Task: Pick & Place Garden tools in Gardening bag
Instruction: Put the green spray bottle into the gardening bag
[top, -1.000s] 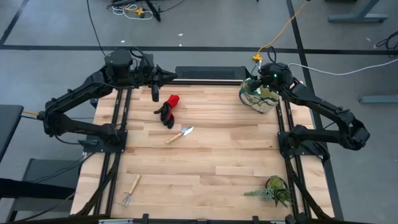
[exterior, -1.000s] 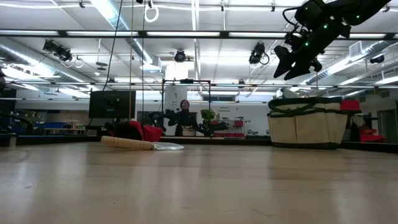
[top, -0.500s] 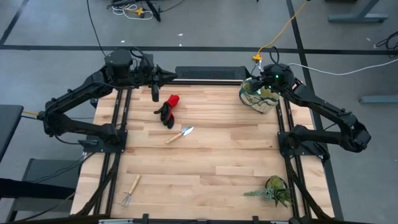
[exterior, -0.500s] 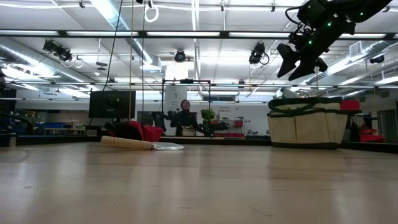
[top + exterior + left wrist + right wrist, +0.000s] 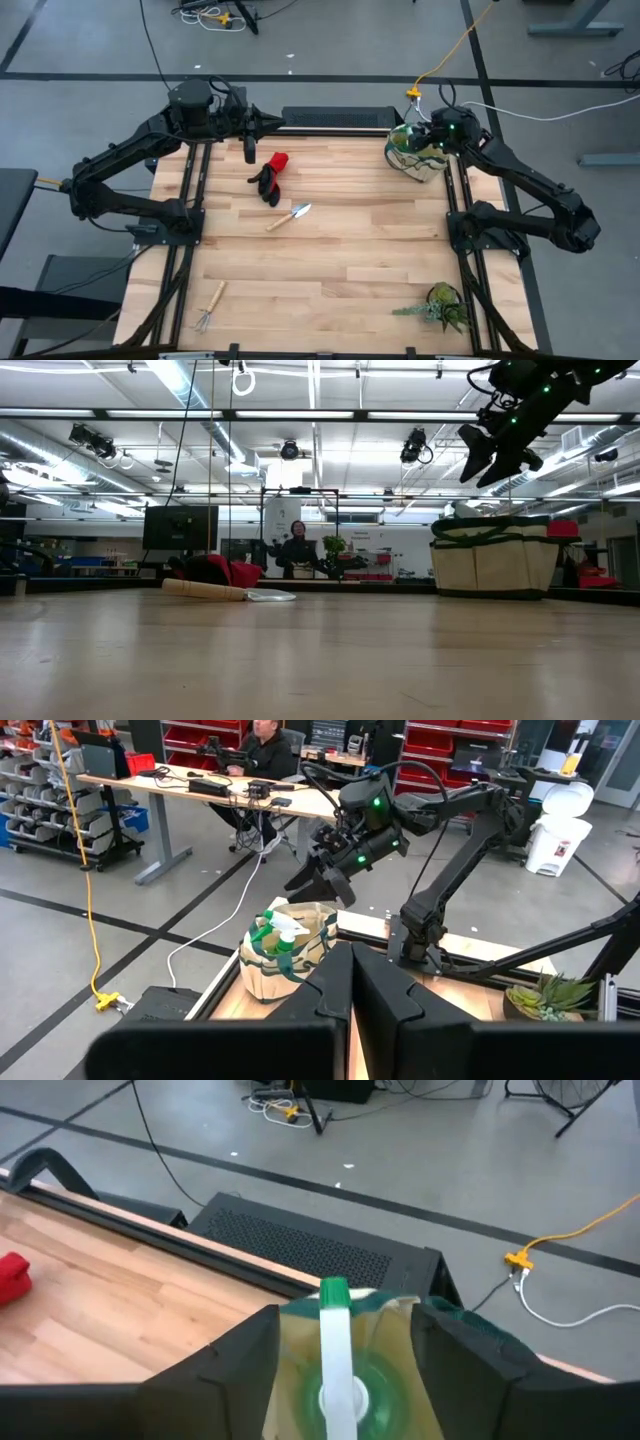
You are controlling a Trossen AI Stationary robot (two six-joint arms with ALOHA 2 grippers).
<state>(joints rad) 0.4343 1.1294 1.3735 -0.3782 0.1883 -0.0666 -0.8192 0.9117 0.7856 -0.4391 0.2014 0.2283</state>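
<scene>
Right tool (image 5: pixel 500 458): raised above gardening bag (image 5: pixel 416 155) at far right corner of counter (image 5: pixel 340 260); fingers spread apart, nothing gripped. Green plastic piece (image 5: pixel 334 1342) stands upright inside bag, between those fingers in right wrist view.

Left tool (image 5: pixel 278 123): parked over far edge of counter, left of centre; fingers pressed together, empty.

Red-and-black gloves (image 5: pixel 271 178): on counter, far left-centre. Trowel (image 5: pixel 290 216): just near side of gloves. Rake (image 5: pixel 209 307): near left corner. Leafy plant (image 5: pixel 440 305): near right corner.
</scene>
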